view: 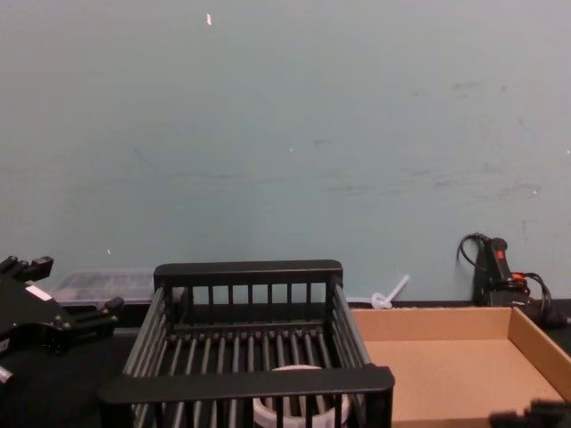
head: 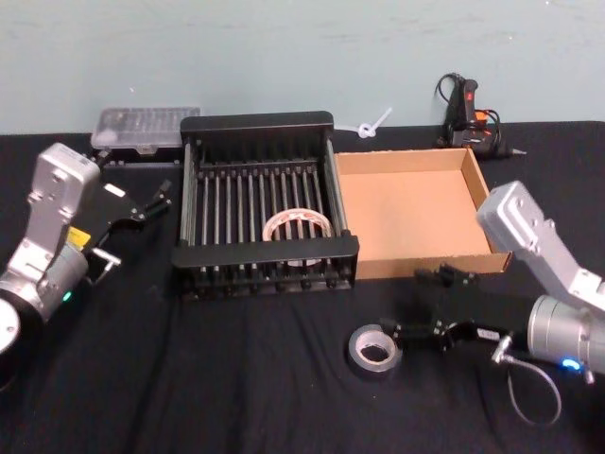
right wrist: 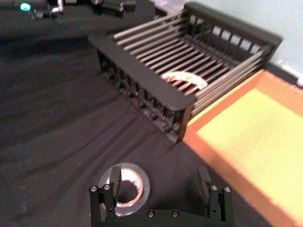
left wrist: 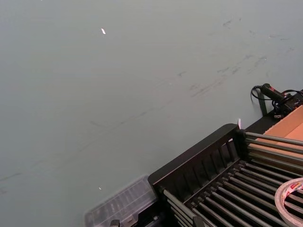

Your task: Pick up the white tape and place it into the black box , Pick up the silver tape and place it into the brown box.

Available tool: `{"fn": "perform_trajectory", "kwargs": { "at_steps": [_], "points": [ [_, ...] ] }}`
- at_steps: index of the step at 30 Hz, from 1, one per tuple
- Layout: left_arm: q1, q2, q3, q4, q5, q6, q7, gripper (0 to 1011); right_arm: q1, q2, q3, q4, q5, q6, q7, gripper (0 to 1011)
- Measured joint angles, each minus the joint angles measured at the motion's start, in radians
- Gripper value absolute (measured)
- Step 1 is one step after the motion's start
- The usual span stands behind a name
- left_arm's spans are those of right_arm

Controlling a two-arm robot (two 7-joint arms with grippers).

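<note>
- Reaching low over the table's near edge, the right gripper (head: 416, 333) has its fingers spread wide and holds nothing; the silver tape (head: 374, 349) lies flat on the black cloth just beside its tips.
- From the right wrist view, one finger (right wrist: 115, 182) sits over the roll's hollow centre and the other (right wrist: 203, 182) stands well outside the ring, so the jaws straddle one wall of the roll.
- To do this well, I'd judge it should come straight down until the inner finger is fully inside the core, then close on that wall before lifting.
- A tilted pinch could make the roll swing, so a level grip matters.
- The brown box (head: 477, 183) waits open toward the table's far right, close by.
- The white tape (head: 297, 226) already rests in the black box (head: 256, 123).
- The left gripper (head: 146, 203) hovers open and empty off the black box's left side.
</note>
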Motion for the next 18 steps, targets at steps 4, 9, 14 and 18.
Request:
{"fn": "perform_trajectory", "kwargs": {
  "at_steps": [4, 9, 14, 18],
  "points": [
    [0.000, 0.000, 0.000, 0.000, 0.000, 0.000, 0.000, 1002, 0.001, 0.008, -0.023, 0.009, 0.001, 0.009, 0.003, 1003],
    [0.000, 0.000, 0.000, 0.000, 0.000, 0.000, 0.000, 1001, 0.012, 0.010, -0.048, 0.028, 0.001, 0.018, 0.003, 1003],
    [0.000, 0.000, 0.000, 0.000, 0.000, 0.000, 0.000, 1001, 0.025, 0.006, -0.066, 0.046, 0.002, 0.021, 0.002, 1002],
    [0.000, 0.000, 0.000, 0.000, 0.000, 0.000, 0.000, 1001, 0.033, 0.001, -0.077, 0.057, 0.001, 0.022, 0.002, 1002]
  ]
}}
